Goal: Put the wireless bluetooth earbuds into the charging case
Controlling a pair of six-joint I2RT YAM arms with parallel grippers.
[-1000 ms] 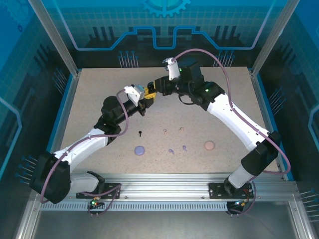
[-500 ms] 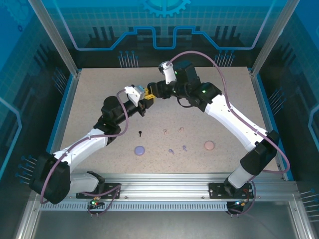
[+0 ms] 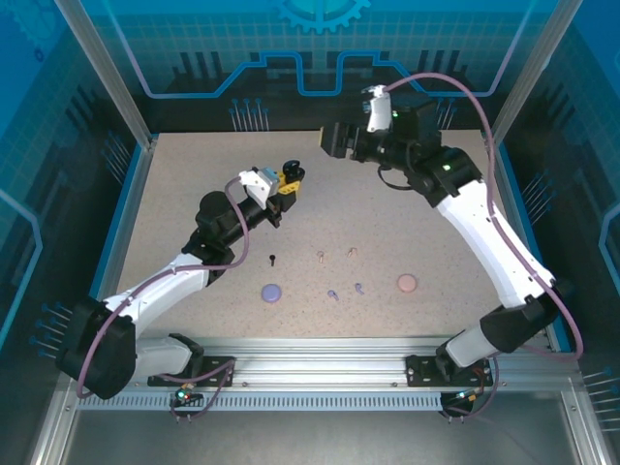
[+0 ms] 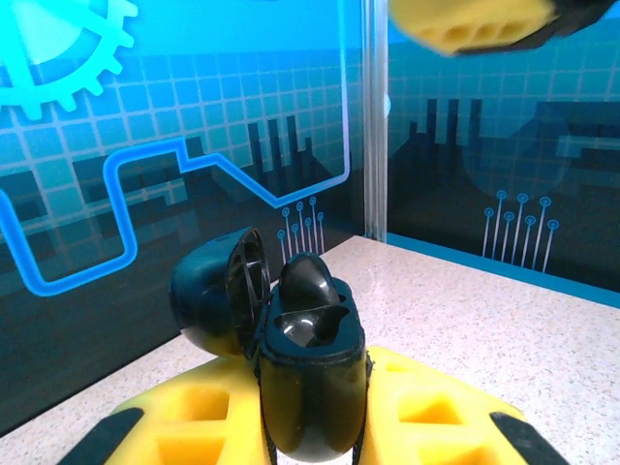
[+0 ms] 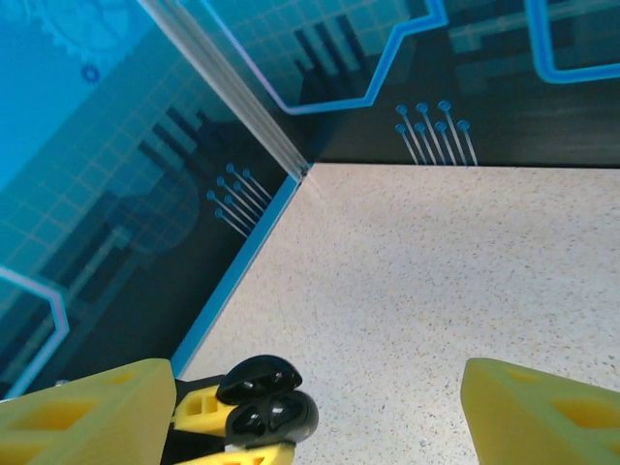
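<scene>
Case: the black charging case (image 4: 305, 387) is held off the desk (image 3: 194, 184), upper centre of the top view. Its lid (image 4: 218, 295) is swung back, and the tray faces up.
Case contents: the tray looks glossy and dark. I cannot tell whether an earbud sits in it.
Left gripper: the left gripper (image 3: 288, 179) is clamped on the case's lower body, one yellow finger on each side.
Change: a second ago the right gripper (image 3: 327, 143) was nearly closed and up against the case. Its jaws now stand wide with nothing between them, and it has drawn off toward the upper right.
Meaning: this was probably a release at the case, either an earbud dropped in or the lid flipped. The case is now ready for the next piece.
Earbuds left: one black earbud (image 3: 274, 259), the pinkish-beige earbuds (image 3: 321, 256) and the lilac earbuds (image 3: 332, 294) lie in the lower middle of the desk, apart from one another.
Other cases: the lilac case (image 3: 270, 292) lies lower left of that group and the pink case (image 3: 406, 283) lower right. Both are on the desk.
Edges: the case hangs well inside the desk. The right gripper is near the back wall, with the left back corner in its wrist view.
Room: there is open desk between the raised case and the earbuds, so the right arm has a free path down to them.
</scene>
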